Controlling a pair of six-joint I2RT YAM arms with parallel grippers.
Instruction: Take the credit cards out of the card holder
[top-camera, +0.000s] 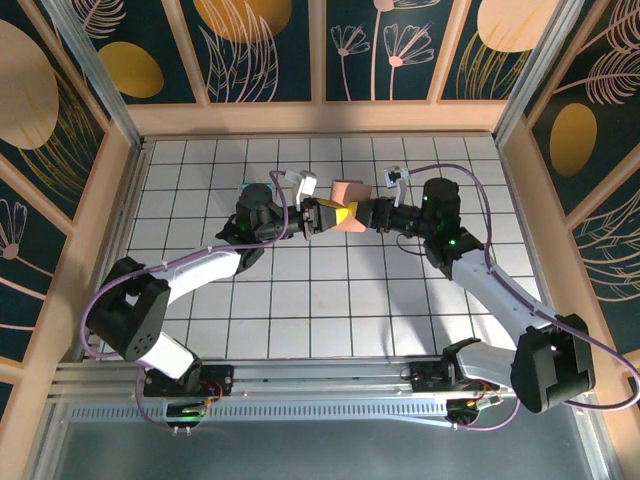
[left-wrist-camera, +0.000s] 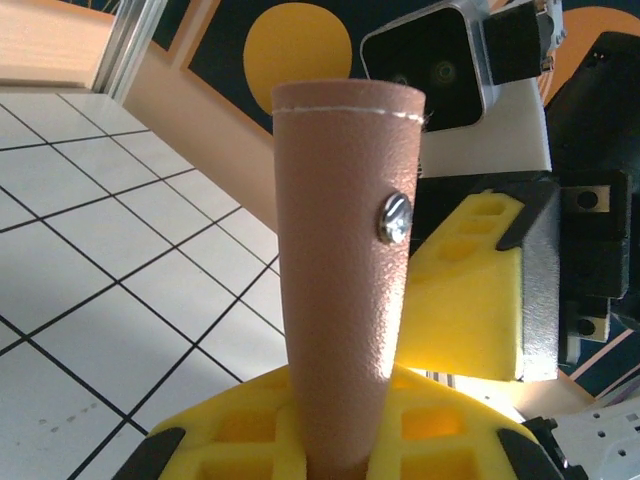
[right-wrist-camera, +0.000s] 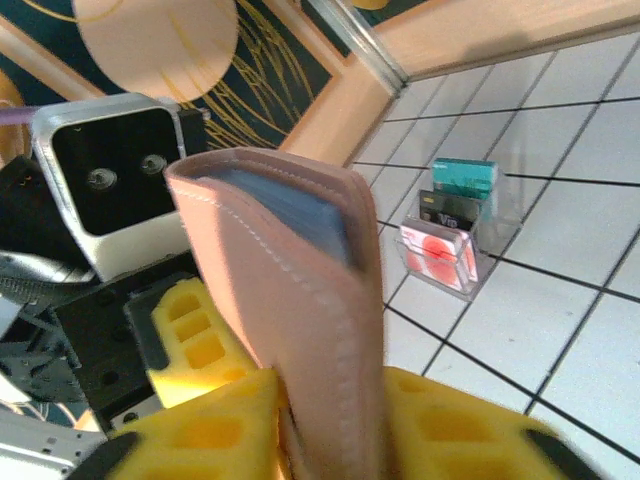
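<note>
White tiles (top-camera: 250, 300) are covering the table, and dark panels painted with gold leaves (top-camera: 265, 60) are walling it in. Both arms are meeting over the middle, and the card holder (top-camera: 345, 192) is hanging in the air between them, clear of the tiles.

The left pincer (left-wrist-camera: 340, 445) is pinching one end of the holder, its yellow pads pressed together on the pinkish-brown cover. The holder is sticking straight out from those pads, with its metal stud (left-wrist-camera: 395, 218) on the side turned toward the right pincer (right-wrist-camera: 330, 440). That pincer is flanking the same holder from the opposite side. Its pads are sitting close against the cover, but I cannot tell whether they are squeezing or slackening.

Beyond the right pincer, down on the tiles, three credit cards (right-wrist-camera: 447, 225) are standing in a clear rack (right-wrist-camera: 480, 262): teal at the back, dark in the middle, red-and-white in front. Grey-blue lining is showing at the holder's far edge, and I cannot tell whether any card is sitting inside.

The holder is looking light, soft and bendable, with a grainy skin that should be giving the pads good bite. Taking it near the stitched fold, close to the pads, seems safest. Any card inside would be stiff, thin and slick, and best nipped by a protruding short edge.
</note>
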